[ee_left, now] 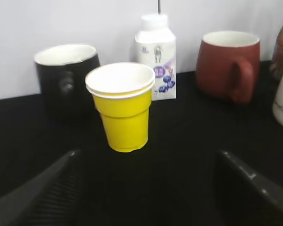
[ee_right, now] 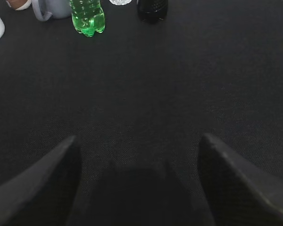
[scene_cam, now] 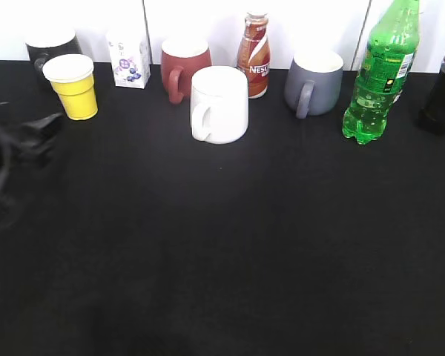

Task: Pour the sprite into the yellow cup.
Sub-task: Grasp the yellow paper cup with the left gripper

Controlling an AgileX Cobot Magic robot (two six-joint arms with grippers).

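The sprite [scene_cam: 380, 73], a tall bright-green bottle, stands at the back right of the black table; its bumpy base also shows in the right wrist view [ee_right: 87, 18], far from my right gripper [ee_right: 139, 146], which is open and empty. The yellow cup [scene_cam: 75, 87] stands upright at the back left. In the left wrist view the cup [ee_left: 122, 108] is straight ahead of my left gripper [ee_left: 148, 157], which is open, empty and apart from it. In the exterior view the left gripper [scene_cam: 41, 132] is at the left edge, just in front of the cup.
Along the back stand a black mug [scene_cam: 50, 46], a small milk carton [scene_cam: 130, 59], a red mug [scene_cam: 184, 67], a white mug [scene_cam: 220, 104], a brown Nestle bottle [scene_cam: 254, 55], a grey mug [scene_cam: 314, 83] and a dark bottle [scene_cam: 443, 89].
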